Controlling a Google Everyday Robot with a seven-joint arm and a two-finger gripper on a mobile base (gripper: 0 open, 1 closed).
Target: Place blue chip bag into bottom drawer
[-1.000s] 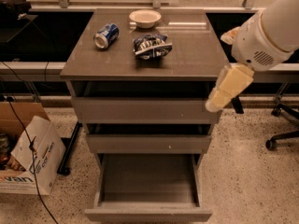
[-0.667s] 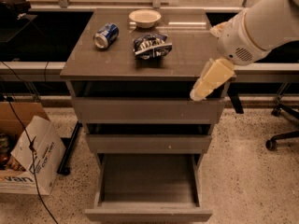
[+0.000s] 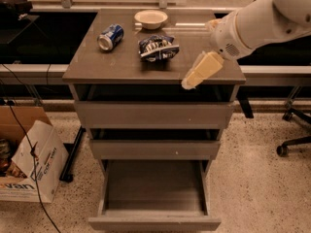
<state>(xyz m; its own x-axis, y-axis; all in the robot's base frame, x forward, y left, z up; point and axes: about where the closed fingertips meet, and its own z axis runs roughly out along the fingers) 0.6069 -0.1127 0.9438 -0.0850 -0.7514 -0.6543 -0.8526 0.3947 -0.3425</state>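
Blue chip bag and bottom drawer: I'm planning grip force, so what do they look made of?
The crumpled dark blue chip bag looks like thin foil or plastic film: creases with glints. The open grey-brown bottom drawer looks like matte laminate or painted board, flat and dull. The cream gripper hangs over the front right edge of the cabinet, apart from the bag.

The blue chip bag [image 3: 158, 48] is a small, crumpled dark blue packet with white print. It lies flat on the bench [image 3: 121, 64] top, near the middle and slightly toward the front. The bottom drawer [image 3: 154, 223], the lowest and deepest of three grey-brown ones, is pulled fully out, showing a bare boxy interior. The tool [image 3: 188, 84] hangs over the bench's front right edge, apart from the bag.
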